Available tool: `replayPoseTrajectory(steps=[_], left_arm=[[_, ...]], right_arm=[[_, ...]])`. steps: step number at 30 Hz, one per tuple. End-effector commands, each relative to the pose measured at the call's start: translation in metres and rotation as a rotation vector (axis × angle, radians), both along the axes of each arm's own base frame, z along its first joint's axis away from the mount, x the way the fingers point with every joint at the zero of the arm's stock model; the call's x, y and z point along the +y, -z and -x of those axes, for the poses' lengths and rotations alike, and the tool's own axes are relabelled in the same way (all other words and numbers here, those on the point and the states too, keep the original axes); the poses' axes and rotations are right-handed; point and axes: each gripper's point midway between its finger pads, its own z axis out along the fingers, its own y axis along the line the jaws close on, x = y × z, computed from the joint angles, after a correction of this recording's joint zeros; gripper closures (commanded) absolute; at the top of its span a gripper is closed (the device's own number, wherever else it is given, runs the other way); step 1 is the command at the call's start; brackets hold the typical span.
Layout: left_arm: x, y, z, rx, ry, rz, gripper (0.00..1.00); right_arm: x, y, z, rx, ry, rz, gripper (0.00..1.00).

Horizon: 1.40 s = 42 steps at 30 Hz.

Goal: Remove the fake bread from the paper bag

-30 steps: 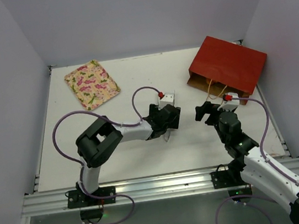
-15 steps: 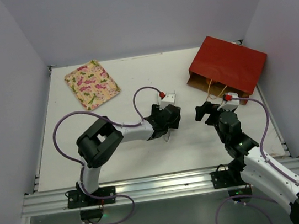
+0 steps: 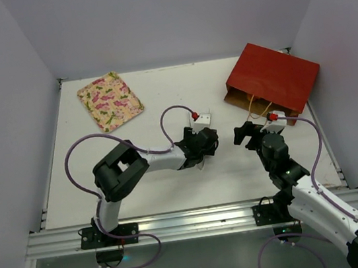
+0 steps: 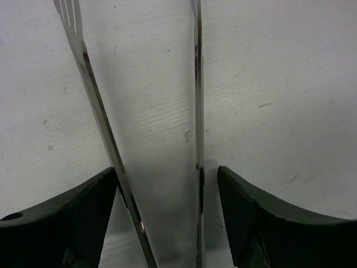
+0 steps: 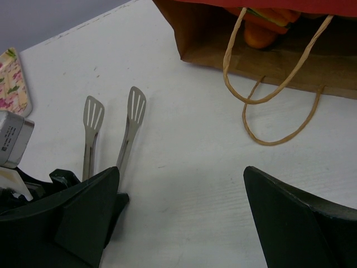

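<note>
The dark-red paper bag [image 3: 271,78] lies flat at the back right, its brown mouth and cord handles [image 5: 268,100] facing my right gripper. An orange piece of fake bread [image 5: 262,33] shows just inside the mouth; the other pieces are hidden. My right gripper [image 5: 178,223] is open and empty over bare table a little in front of the handles, and it also shows in the top view [image 3: 249,132]. My left gripper [image 3: 202,157] is open and straddles metal tongs [image 4: 198,111] lying on the table. Its left finger touches one arm, with a small gap at the other.
A pink-and-green floral tray [image 3: 110,101] lies at the back left. The tongs' slotted heads [image 5: 134,106] lie just behind my left gripper. Grey walls close in the table on three sides, and a metal rail [image 3: 191,220] runs along the near edge.
My left gripper has started closing around the tongs. The right arm and the bag have not moved.
</note>
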Motion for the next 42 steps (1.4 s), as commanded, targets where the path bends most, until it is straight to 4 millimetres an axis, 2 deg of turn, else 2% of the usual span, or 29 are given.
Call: replayPoseTrajectory(steps=[1,6,13,17,22,30,33,34,36,40,42], left_arm=[[0.002,0.010,-0.002,-0.005,-0.048,-0.004,0.26],[0.000,0.020,-0.002,0.001,-0.048,-0.022,0.39],[0.008,0.015,0.001,-0.015,-0.066,-0.039,0.50],[0.004,-0.007,0.004,-0.034,-0.025,-0.005,0.52],[0.006,-0.018,0.014,-0.023,0.025,0.035,0.56],[0.029,-0.029,0.033,-0.016,0.061,0.037,0.56],[0.025,-0.046,0.038,-0.030,0.109,0.091,0.56],[0.021,-0.047,0.043,-0.020,0.147,0.118,0.57],[0.010,-0.061,0.048,-0.040,0.222,0.168,0.57],[-0.001,-0.065,0.064,-0.009,0.321,0.220,0.62],[0.000,-0.067,0.065,-0.014,0.324,0.237,0.69]], right_arm=[[-0.004,-0.003,-0.002,-0.007,0.030,-0.005,0.01],[-0.004,-0.004,-0.002,-0.008,0.031,-0.007,0.01],[-0.004,-0.004,-0.002,-0.008,0.033,-0.008,0.01],[-0.005,-0.004,-0.001,-0.010,0.035,-0.008,0.01],[-0.005,-0.004,-0.002,-0.013,0.034,-0.008,0.01],[-0.004,-0.005,-0.001,-0.017,0.029,-0.014,0.01],[0.001,-0.003,-0.003,-0.012,0.006,-0.016,0.01],[0.003,-0.003,-0.003,-0.011,0.000,-0.016,0.01],[0.007,-0.003,-0.004,-0.010,-0.023,-0.018,0.02],[0.016,-0.005,-0.005,-0.018,-0.072,-0.024,0.05],[0.017,-0.005,-0.005,-0.019,-0.078,-0.024,0.07]])
